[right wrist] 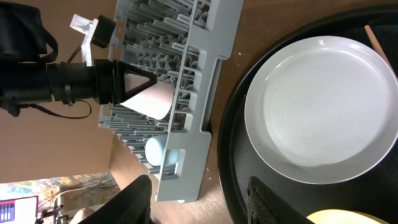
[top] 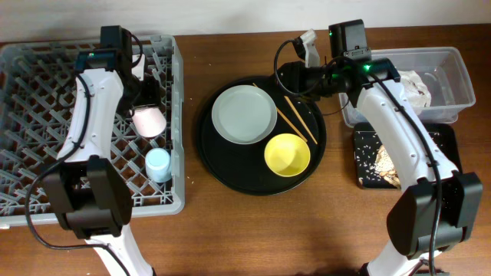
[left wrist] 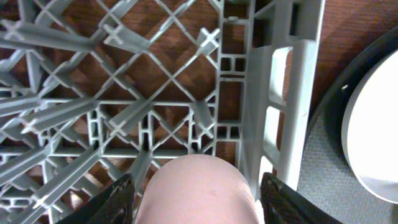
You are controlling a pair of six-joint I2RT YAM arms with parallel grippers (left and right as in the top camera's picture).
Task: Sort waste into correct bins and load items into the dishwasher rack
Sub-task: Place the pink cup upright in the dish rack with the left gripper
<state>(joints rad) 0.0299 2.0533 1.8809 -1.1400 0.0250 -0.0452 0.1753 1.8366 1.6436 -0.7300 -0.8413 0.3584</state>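
My left gripper (top: pixel 142 103) is opening around the small pink cup (top: pixel 148 121), letting it go at the right side of the grey dishwasher rack (top: pixel 46 92). The cup fills the space between the fingers in the left wrist view (left wrist: pixel 199 193). A light blue cup (top: pixel 158 164) sits in the rack nearer the front. The grey-green plate (top: pixel 244 113), the yellow bowl (top: pixel 287 154) and two chopsticks (top: pixel 295 119) lie on the round black tray (top: pixel 230 165). My right gripper (top: pixel 295 77) is open and empty above the tray's far edge, beside the plate (right wrist: pixel 323 106).
The clear tub (top: pixel 453 69) at the far right holds crumpled white napkins (top: pixel 414 83). In front of it, the shallow black tray (top: pixel 445 146) holds beige food scraps (top: pixel 381 159). The rack's wall (left wrist: pixel 273 124) stands between the pink cup and the round tray.
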